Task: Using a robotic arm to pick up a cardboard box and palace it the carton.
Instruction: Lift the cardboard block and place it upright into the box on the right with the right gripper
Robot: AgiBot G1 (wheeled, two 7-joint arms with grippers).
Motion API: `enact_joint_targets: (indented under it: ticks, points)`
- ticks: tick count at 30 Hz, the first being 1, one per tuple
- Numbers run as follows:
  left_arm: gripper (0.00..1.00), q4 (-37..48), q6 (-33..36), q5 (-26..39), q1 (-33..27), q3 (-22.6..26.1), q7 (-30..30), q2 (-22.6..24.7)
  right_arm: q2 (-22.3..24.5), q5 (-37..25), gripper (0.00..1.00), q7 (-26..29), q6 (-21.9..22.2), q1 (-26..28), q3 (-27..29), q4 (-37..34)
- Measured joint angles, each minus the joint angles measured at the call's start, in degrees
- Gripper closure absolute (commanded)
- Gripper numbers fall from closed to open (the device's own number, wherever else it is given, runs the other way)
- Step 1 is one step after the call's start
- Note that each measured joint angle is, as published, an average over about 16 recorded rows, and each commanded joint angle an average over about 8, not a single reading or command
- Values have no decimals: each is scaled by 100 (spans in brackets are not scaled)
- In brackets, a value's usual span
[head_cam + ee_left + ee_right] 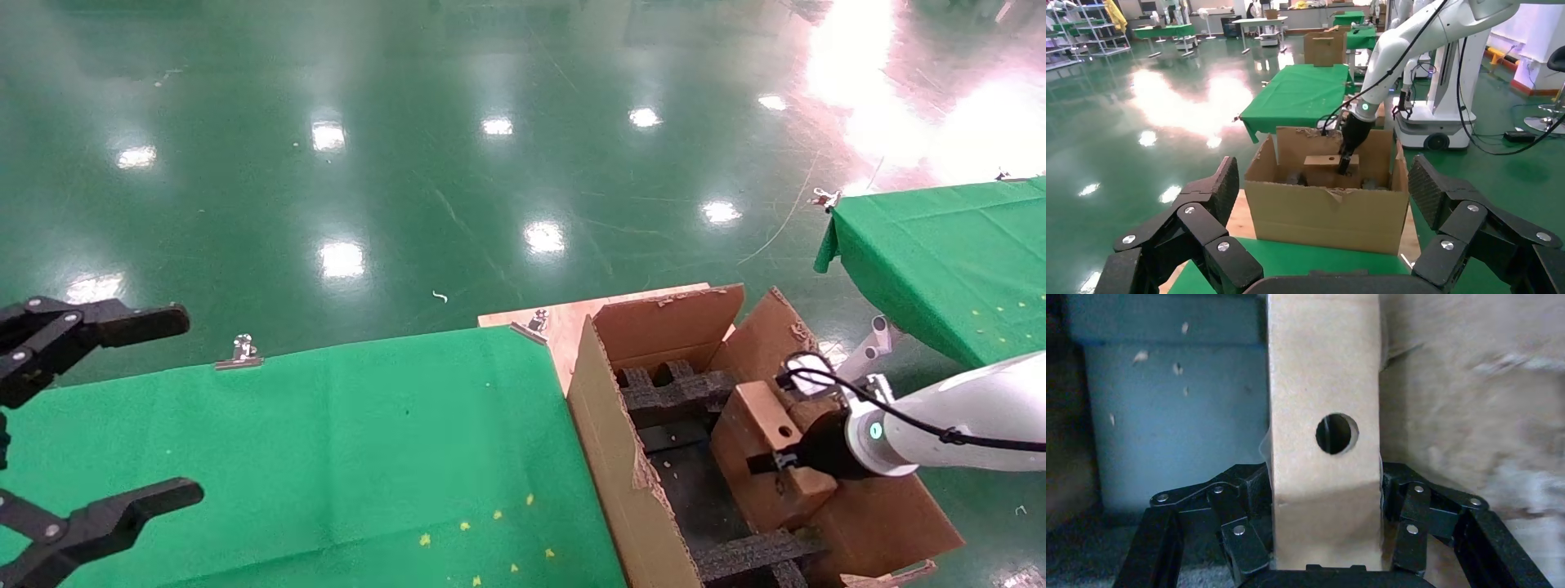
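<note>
- The cardboard box (pixel 764 453) is gripped by the right claw (pixel 776 464), its fingers (pixel 1242 520) pressed on both sides, inside the carton (pixel 621 457).
- The left claw (pixel 73 425) is held spread wide above the green desk (pixel 327 457).

A green cloth (pixel 327 457) is spread over the table in the lower left of the head view, and it is held at its far edge by a metal clip (pixel 241 353). A bare wooden board (pixel 564 322) is exposed at the cloth's far right corner, where a second clip (pixel 537 321) is seen. A second green-covered table (pixel 940 261) is located at the right edge, above the glossy green floor (pixel 409 163).
</note>
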Motion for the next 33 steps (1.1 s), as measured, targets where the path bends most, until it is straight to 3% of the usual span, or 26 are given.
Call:
enact_joint_targets:
  ticks: [5,6,12,14,33]
  points:
    - [0,0,0,0,0,0,0,0,-87,163,99,-214,-29,-45,1,-169]
    - [0,0,0,0,0,0,0,0,-101,189,93,-249,-35,-52,2,-196]
    - [0,1,-1,0,1,0,0,0,-149,279,18,-379,-54,-72,6,-303]
    - [0,1,-1,0,1,0,0,0,-154,288,0,-393,-56,-72,7,-316]
    - [0,2,-1,-1,2,0,1,0,-115,177,0,-376,-107,89,32,-273]
